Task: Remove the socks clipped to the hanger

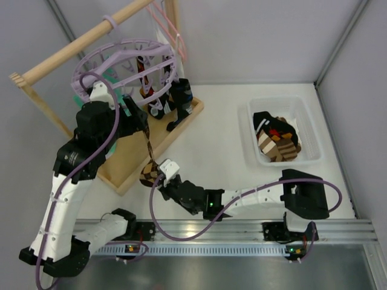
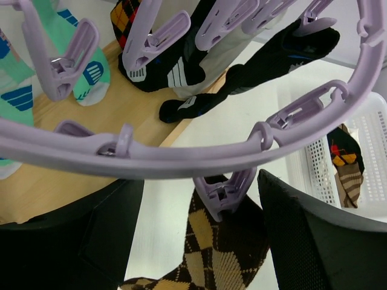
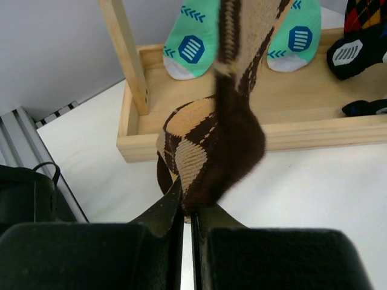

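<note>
Lavender plastic: the hanger [image 2: 181, 160] is hung from a wooden rod [image 1: 60, 55] at the rear left of the table, above a wooden base [image 3: 302, 130].

The diamond-patterned sock [image 3: 233, 139], brown and tan, is held at its top by one clip [image 2: 225, 192] on the ring's near edge. From there it is drawn down and forward.

Left gripper [image 2: 202, 184]: raised to the ring, jaws spread, the clip standing between them. One finger is seen just beside the clip; contact cannot be told.

Right gripper [image 3: 187, 211]: well above the table in front of the base, jaws pressed together on the lower end of the diamond-patterned sock.

Also clipped to the hanger: mint-green socks [image 3: 190, 45] and black socks [image 2: 290, 48].

Markings: each mint-green sock is marked with a round blue patch crossed by white bars, and with a row of blue chevrons above it. A white striped patch is seen on one black sock. No letters can be read on any of them.

A white basket [image 1: 307, 118] at the right is loaded with more patterned socks [image 1: 275, 142], well apart from the left arm.
</note>
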You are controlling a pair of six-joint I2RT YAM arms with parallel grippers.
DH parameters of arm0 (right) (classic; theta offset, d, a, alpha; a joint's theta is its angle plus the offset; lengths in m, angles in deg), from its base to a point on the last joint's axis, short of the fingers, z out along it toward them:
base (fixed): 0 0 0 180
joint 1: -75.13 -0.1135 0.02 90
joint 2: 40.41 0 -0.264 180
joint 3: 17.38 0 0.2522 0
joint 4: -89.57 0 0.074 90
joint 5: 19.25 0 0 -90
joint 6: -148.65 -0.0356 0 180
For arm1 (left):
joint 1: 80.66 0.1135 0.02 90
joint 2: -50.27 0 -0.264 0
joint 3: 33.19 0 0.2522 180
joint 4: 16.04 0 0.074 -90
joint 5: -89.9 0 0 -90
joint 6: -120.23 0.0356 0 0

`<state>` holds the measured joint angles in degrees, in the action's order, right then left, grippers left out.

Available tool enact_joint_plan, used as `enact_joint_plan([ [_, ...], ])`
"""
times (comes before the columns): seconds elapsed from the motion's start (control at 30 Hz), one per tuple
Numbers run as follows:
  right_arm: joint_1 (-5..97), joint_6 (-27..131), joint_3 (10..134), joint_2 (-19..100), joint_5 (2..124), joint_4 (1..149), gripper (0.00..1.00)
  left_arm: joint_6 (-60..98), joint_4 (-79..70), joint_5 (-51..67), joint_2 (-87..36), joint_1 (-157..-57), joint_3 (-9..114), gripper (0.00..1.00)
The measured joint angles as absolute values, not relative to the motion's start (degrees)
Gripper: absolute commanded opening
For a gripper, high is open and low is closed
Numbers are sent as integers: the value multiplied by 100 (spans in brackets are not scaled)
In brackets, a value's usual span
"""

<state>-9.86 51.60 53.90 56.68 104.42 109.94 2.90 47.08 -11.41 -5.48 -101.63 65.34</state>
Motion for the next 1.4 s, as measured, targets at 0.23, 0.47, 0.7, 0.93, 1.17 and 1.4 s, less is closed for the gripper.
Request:
enact_joint_plan([
  [0.23,-1025,5251,5797,5944,10728,10622,0,309,4689,-1574,-751,-10412,6536,63],
  [0.47,-1086,5321,5878,6106,10872,10478,0,346,4678,-1950,-826,-10460,6565,48],
  [0.7,-1104,5350,5875,6112,10936,10480,0,384,4630,-2113,-965,-10471,6567,6],
  [0.93,-1128,5289,5486,6009,11008,10620,0,377,4606,-2065,-1011,-10476,6567,28],
  [1.17,-1016,4705,4061,4158,11307,9328,0,554,4575,-1547,-598,-10476,6320,98],
  [1.4,442,4073,3923,1415,11373,7370,0,775,4557,-745,735,-10476,5535,98],
])
